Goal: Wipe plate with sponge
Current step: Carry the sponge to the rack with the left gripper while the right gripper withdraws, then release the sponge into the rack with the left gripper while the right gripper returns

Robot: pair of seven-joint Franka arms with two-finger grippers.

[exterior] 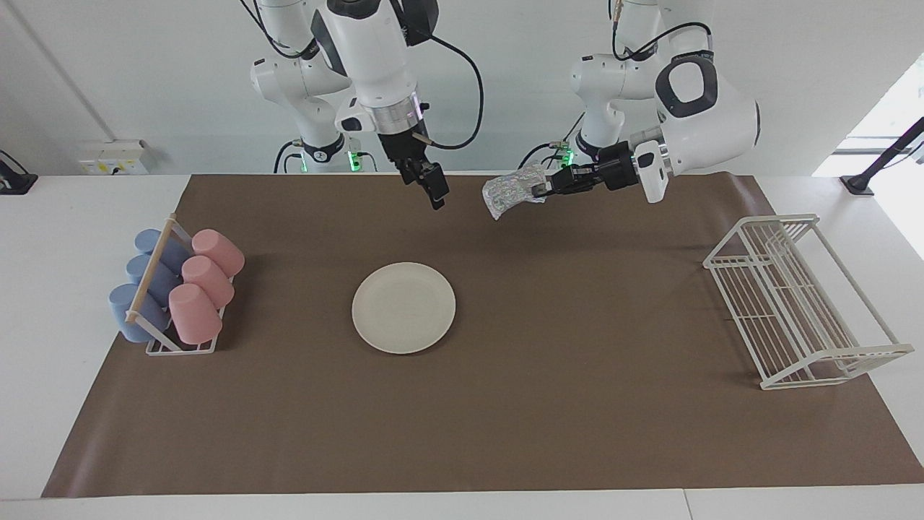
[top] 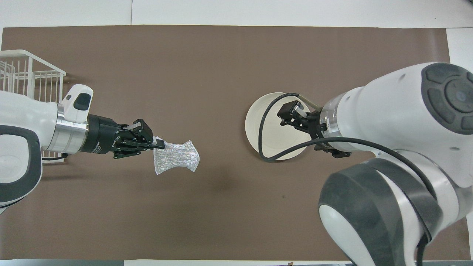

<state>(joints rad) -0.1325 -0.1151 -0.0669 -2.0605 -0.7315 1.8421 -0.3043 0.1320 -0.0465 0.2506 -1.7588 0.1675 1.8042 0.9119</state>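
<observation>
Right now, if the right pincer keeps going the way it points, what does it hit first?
Probably the plate. The right pincer hangs raised, angled downward, and seen from overhead it lies over the plate's area. Nothing shows between them. Depth is uncertain, so it could instead meet the brown mat beside the plate.

Plate (top: 258,125) half-hidden (right arm (top: 388,122))

Cream plate (exterior: 403,308) flat; silvery sponge (exterior: 511,191) seemingly aloft.
</observation>
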